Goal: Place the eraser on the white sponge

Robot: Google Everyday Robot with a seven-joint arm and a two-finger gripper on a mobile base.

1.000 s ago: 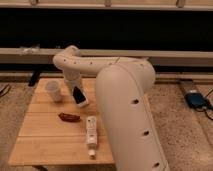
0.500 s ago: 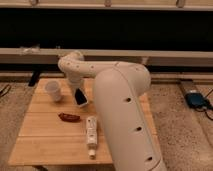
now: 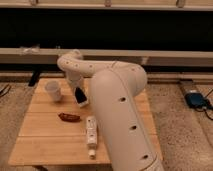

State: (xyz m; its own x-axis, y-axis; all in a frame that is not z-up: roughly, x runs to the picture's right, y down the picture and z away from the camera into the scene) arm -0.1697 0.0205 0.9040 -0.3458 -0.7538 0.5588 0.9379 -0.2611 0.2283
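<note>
Gripper over the table, dark patch at its tip, cup to one side.

From my seat I see the arm (image 3: 120,100) fill the right of the view, its big white shell covering much of the wooden table (image 3: 45,140). The gripper (image 3: 80,97) sits low over the middle of the table, just beside the white cup (image 3: 53,91), which stands upright toward the table's back left. A small dark patch shows at the gripper's tip; I cannot tell if it is part of the gripper itself or the eraser, nor if the claw is clenched on anything. In front of the gripper lies a reddish-brown oblong (image 3: 69,117), flat on the wood. A long white tube (image 3: 91,134) lies just right of it, pointing toward the front edge. The sponge is not visible to me; the arm may be covering it.
</note>
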